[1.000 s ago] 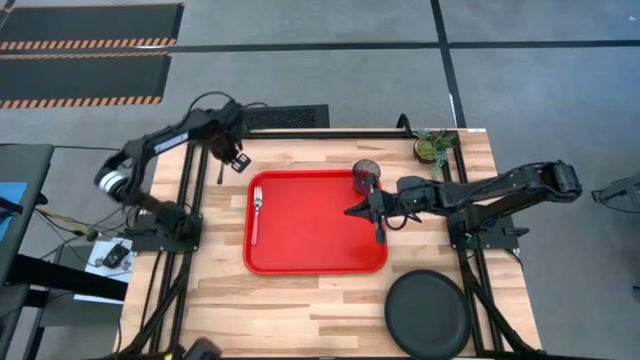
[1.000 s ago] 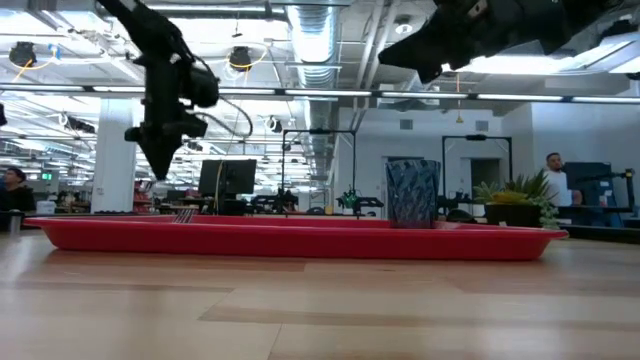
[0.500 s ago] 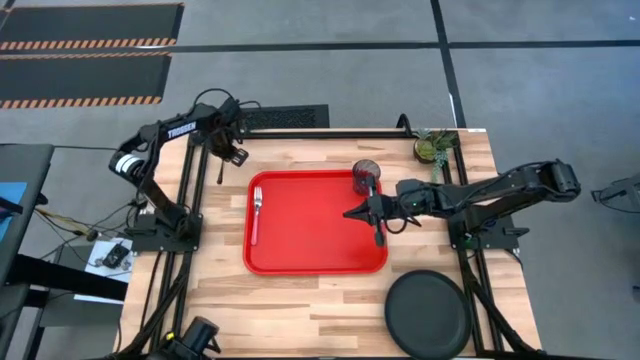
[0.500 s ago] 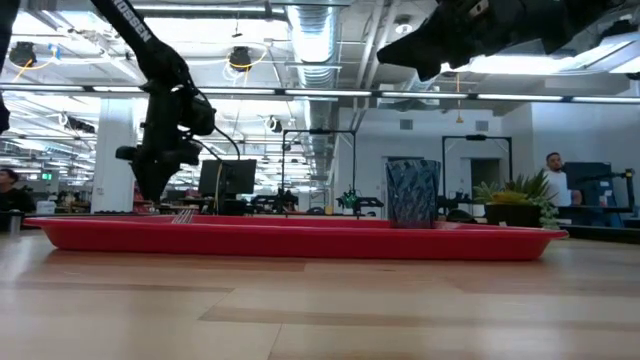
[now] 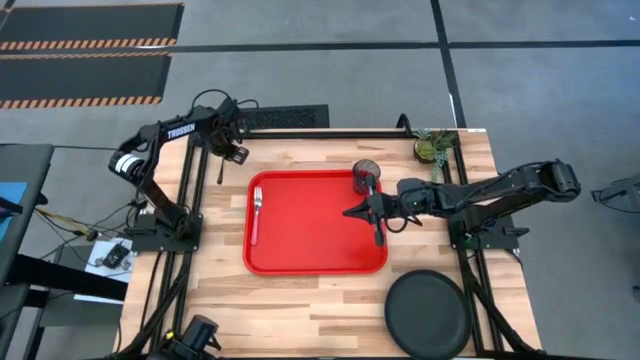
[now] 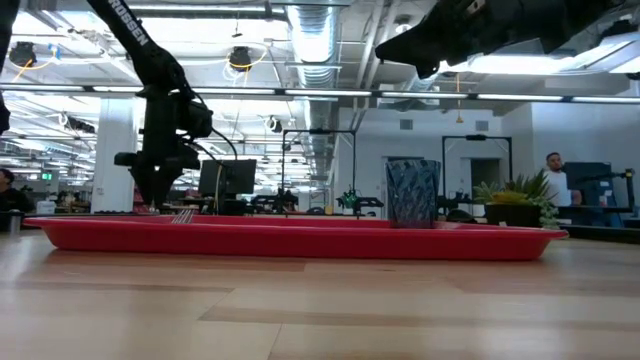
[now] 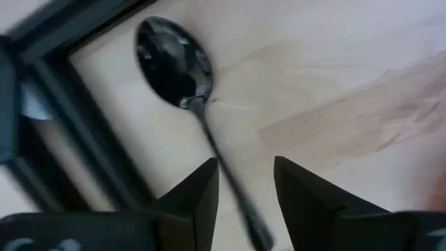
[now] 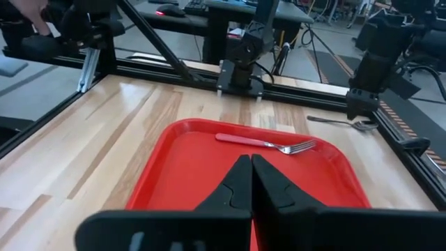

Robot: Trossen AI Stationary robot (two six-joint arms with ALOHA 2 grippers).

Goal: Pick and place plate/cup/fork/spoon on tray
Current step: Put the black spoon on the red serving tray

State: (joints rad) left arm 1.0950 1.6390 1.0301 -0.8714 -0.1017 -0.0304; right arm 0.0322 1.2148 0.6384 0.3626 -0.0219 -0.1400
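High view: fork (image 5: 256, 213) and cup (image 5: 365, 176) on tray (image 5: 310, 240); plate (image 5: 429, 312) and spoon (image 5: 220, 168) left on tabletop (image 5: 300, 300). Left hand (image 7: 244, 192), fingers apart, straddling spoon handle. Right hand (image 5: 350, 212), fingers together, empty over tray.

red tray (image 5: 315, 240), black plate (image 5: 429, 314), dark spoon (image 7: 174, 63)

You can read one word only: "TROSSEN", in white letters along the left arm (image 5: 180, 131), upper left of the high view. In the low view the same lettering shows at the top left, cut off by the frame edge.
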